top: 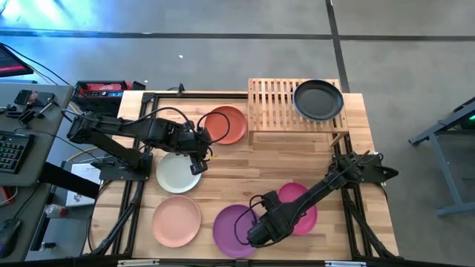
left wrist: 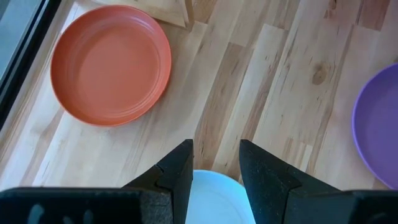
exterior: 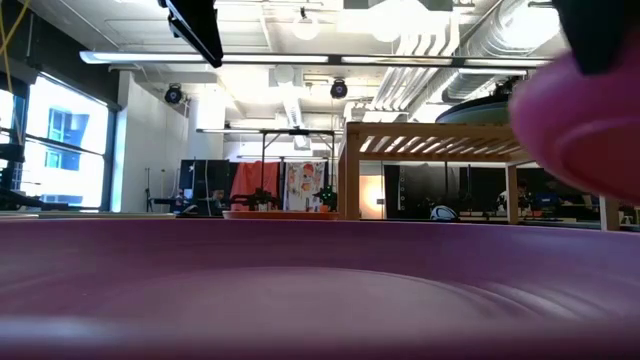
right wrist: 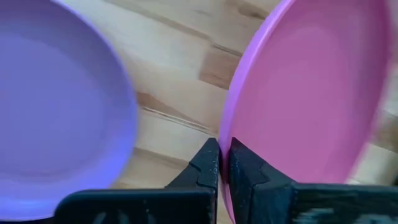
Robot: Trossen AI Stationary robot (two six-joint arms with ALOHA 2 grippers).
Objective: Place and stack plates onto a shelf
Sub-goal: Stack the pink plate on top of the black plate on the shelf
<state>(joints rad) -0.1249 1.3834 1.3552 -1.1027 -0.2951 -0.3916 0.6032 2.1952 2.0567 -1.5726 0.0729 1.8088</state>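
Right gripper (right wrist: 224, 163) pinches magenta plate (right wrist: 311, 93) rim, beside purple plate (right wrist: 56, 106).
Left gripper (left wrist: 216, 163) spread above pale plate (top: 178, 172); black plate (top: 318, 99) on shelf (top: 272, 104).

Finding no readable text, label, brand, number or sign anywhere; posters behind the shelf (exterior: 430, 140) staying too blurred.

low view: purple plate (exterior: 300, 290) blurred, fills foreground | shelf (exterior: 440, 140) legs cut behind it | magenta plate (exterior: 590, 120) cut by edge

Wooden table (top: 245, 170) – bamboo shelf (top: 271, 104), orange-red (top: 226, 124), pale (top: 178, 172), peach (top: 177, 220), purple (top: 231, 231) plates.
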